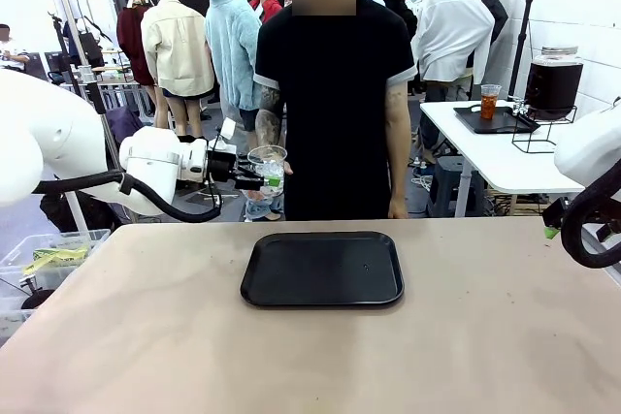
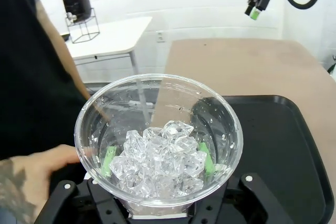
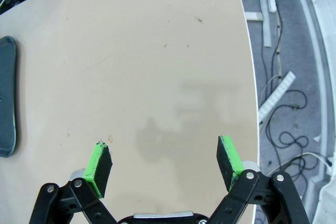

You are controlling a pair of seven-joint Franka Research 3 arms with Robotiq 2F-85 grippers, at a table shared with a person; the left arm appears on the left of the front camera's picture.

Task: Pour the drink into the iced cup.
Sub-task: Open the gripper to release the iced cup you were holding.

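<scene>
- Between the fingers of the left pincer stands a clear plastic cup, upright and clamped low on its wall. Ice cubes fill its lower part.
- Beside that pincer, a person's hand lies close to the cup; contact cannot be confirmed.
- Near the left pincer, lower down, a black tray lies on the tabletop.
- Over bare tabletop, the right pincer has its jaws spread wide with nothing between them.
- Well apart from both pincers, beyond the person, the drink shows dark in a dispenser. It shows amber in a small cup. Both stand on a white side table.
</scene>
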